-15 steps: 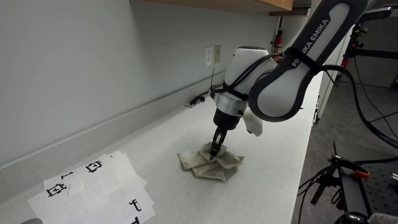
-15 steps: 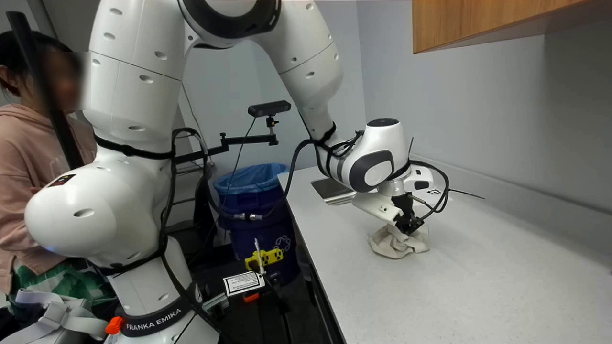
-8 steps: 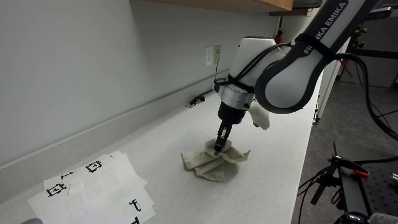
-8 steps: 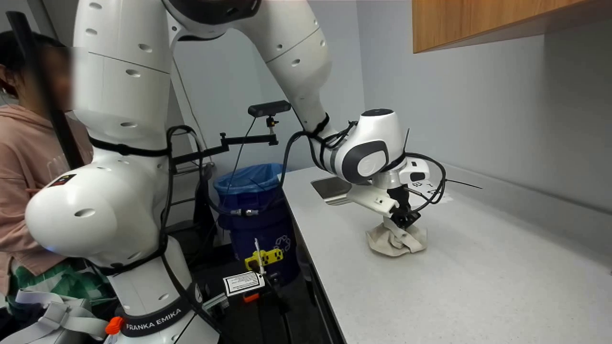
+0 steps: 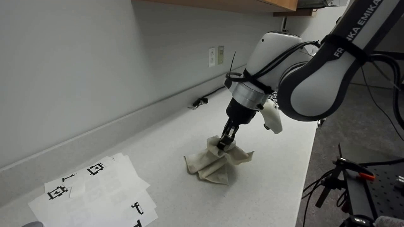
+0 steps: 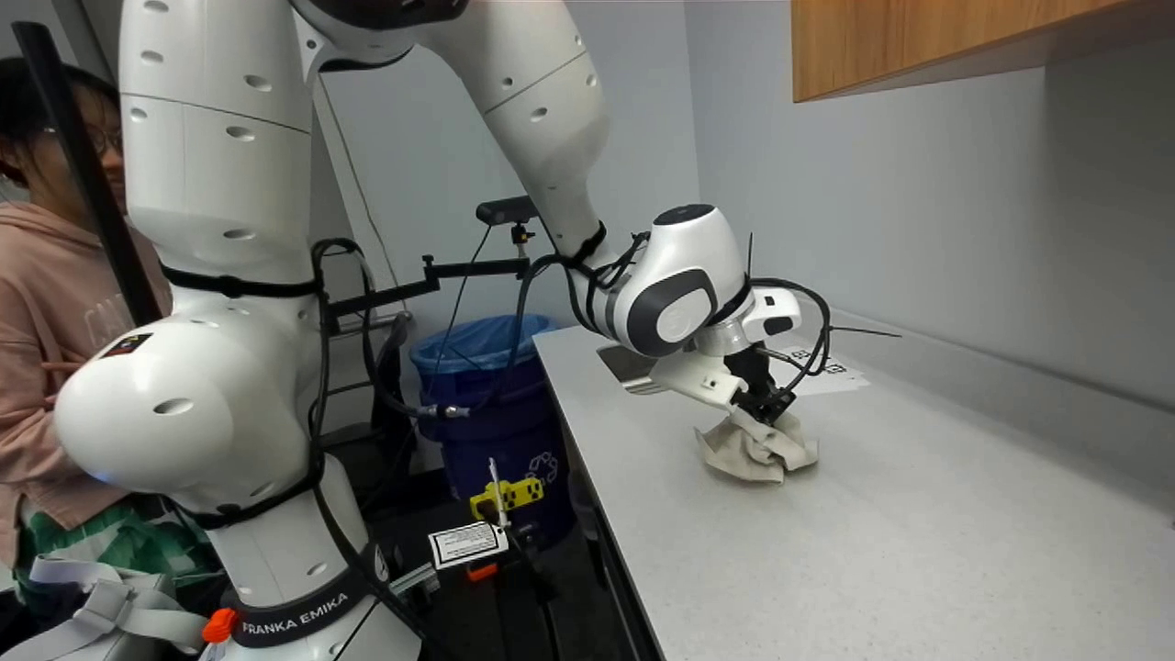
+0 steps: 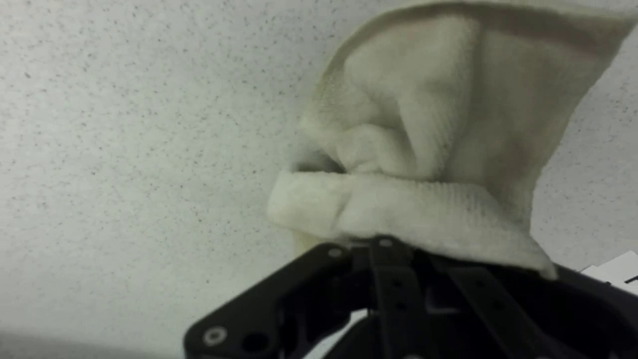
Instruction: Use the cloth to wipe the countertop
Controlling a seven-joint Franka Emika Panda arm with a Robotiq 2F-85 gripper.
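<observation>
One Franka Emika Panda arm [image 6: 542,119] arches high and bends down over the speckled white tabletop [image 5: 268,189], its gripper [image 5: 223,145] slanting toward the surface and clenched on a fold of beige cloth [image 5: 214,164]. The crumpled cloth peaks at the grip, its creased flaps splayed across the tabletop, fuzzy, ribbed weave showing in the wrist view.

Tilt grew as gripper [image 5: 222,145] and cloth [image 5: 210,164] rose

Within a second the gripper lifted slightly and leaned further from upright, while the arm [image 5: 315,97] swung rightward in an exterior view. The cloth's bunched middle was drawn higher. In an exterior view more of the printed sheets [image 6: 839,380] came into sight, and the arm covered one end of the mounted camera [image 6: 502,211].
</observation>
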